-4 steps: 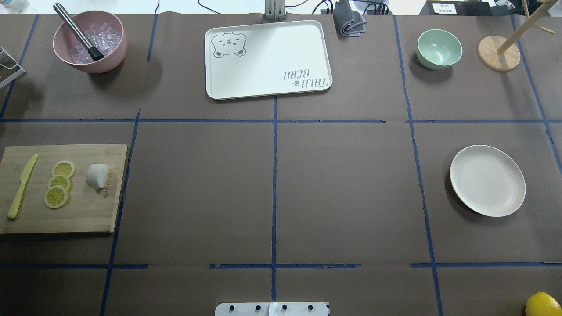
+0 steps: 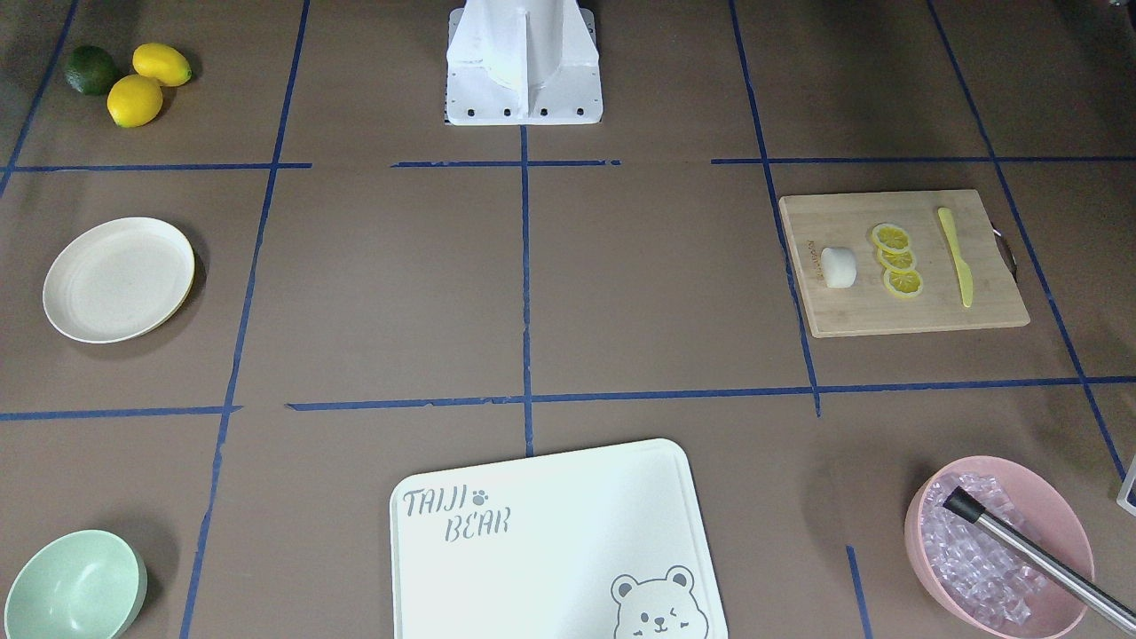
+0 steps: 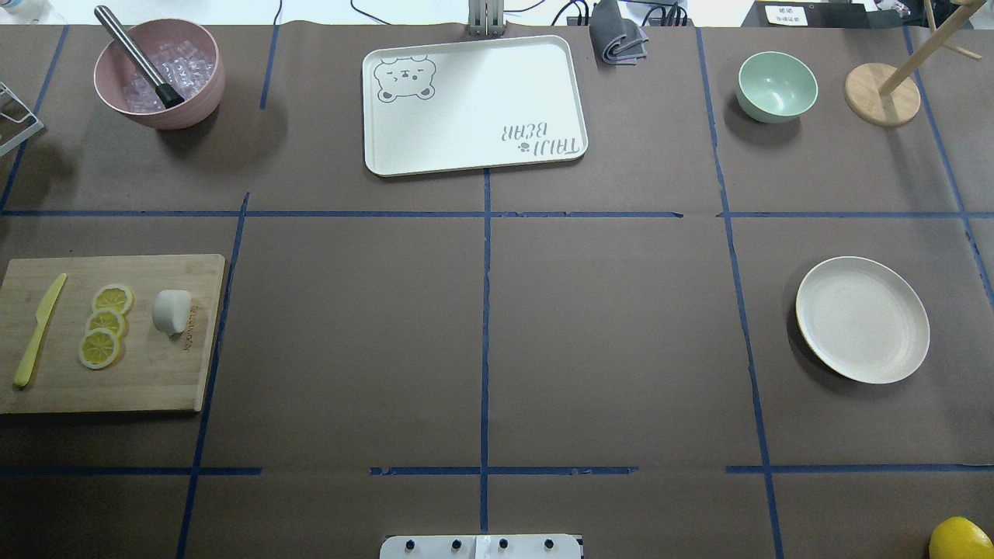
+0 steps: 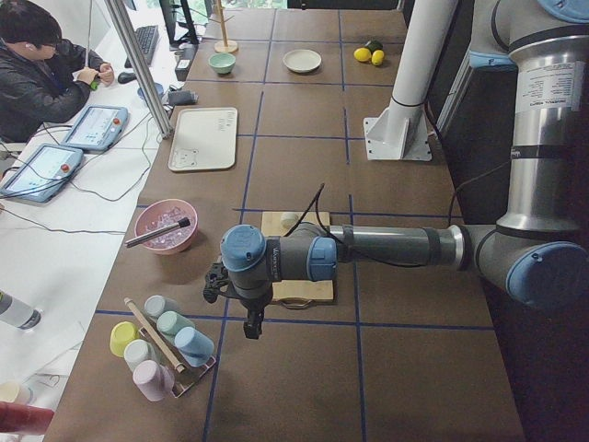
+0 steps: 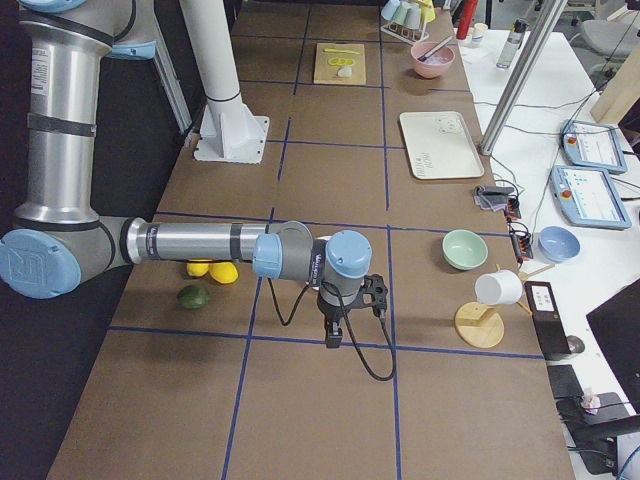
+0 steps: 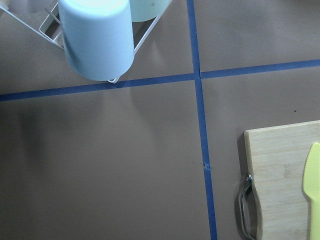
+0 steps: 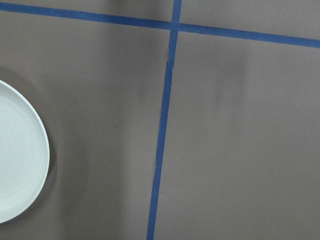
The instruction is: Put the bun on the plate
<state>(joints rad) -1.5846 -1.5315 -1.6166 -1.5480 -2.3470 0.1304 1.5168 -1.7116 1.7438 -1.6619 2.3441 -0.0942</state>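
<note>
The white bun lies on a wooden cutting board at the table's left, beside three lemon slices; it also shows in the front view as the bun. The cream plate sits bare at the table's right, and its rim edges into the right wrist view as the plate. My left gripper hangs past the board's outer end, near a cup rack; I cannot tell if it is open or shut. My right gripper hangs beyond the plate's side of the table; its state is also unclear.
A yellow knife lies on the board. A pink bowl with ice and a metal tool, a bear tray, a green bowl and a wooden stand line the far edge. A cup rack stands past the board.
</note>
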